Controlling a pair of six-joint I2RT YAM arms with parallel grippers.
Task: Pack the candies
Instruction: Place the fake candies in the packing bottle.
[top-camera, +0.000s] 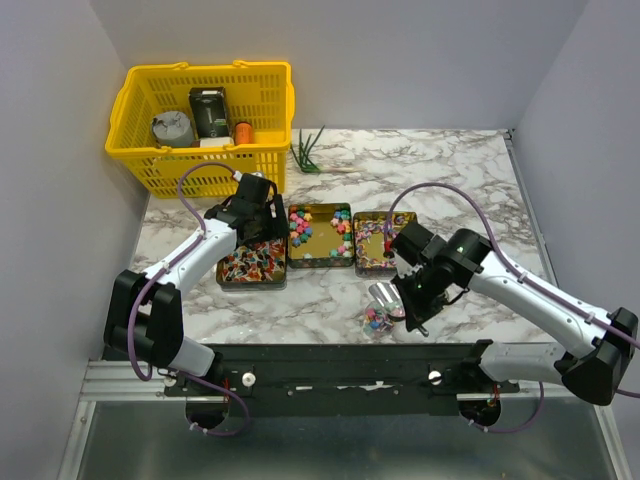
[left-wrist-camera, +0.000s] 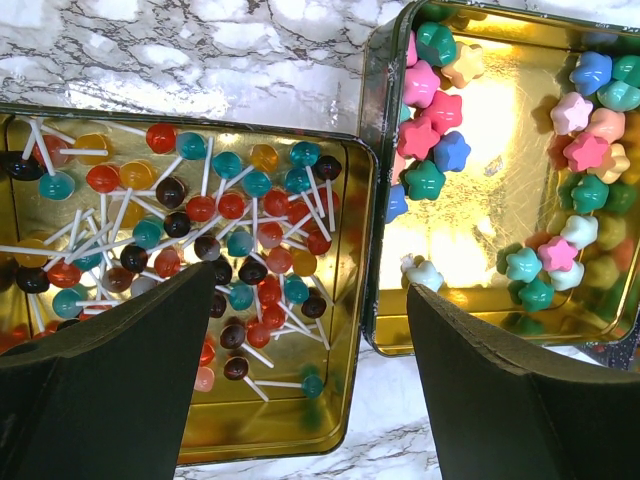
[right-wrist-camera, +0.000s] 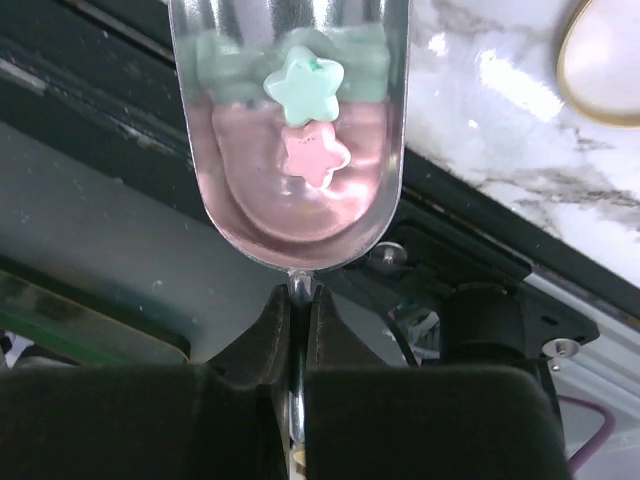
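Note:
Three square gold tins stand in a row: the left one (top-camera: 252, 266) holds round lollipops (left-wrist-camera: 200, 210), the middle one (top-camera: 320, 236) star candies (left-wrist-camera: 430, 130), the right one (top-camera: 368, 244) small mixed candies. My left gripper (top-camera: 262, 215) is open and empty, hovering over the gap between the left and middle tins (left-wrist-camera: 312, 300). My right gripper (top-camera: 402, 303) is shut on the handle of a shiny metal scoop (right-wrist-camera: 290, 200) that holds a green star (right-wrist-camera: 305, 86) and a pink star (right-wrist-camera: 316, 153). The scoop (top-camera: 385, 295) hangs over a small heap of candies (top-camera: 375, 320) near the front edge.
A yellow basket (top-camera: 200, 150) with a few items stands at the back left. A green sprig (top-camera: 308, 152) lies behind the tins. A round gold-rimmed lid (right-wrist-camera: 600, 50) lies on the marble. The black mounting rail (top-camera: 330, 358) runs along the front edge.

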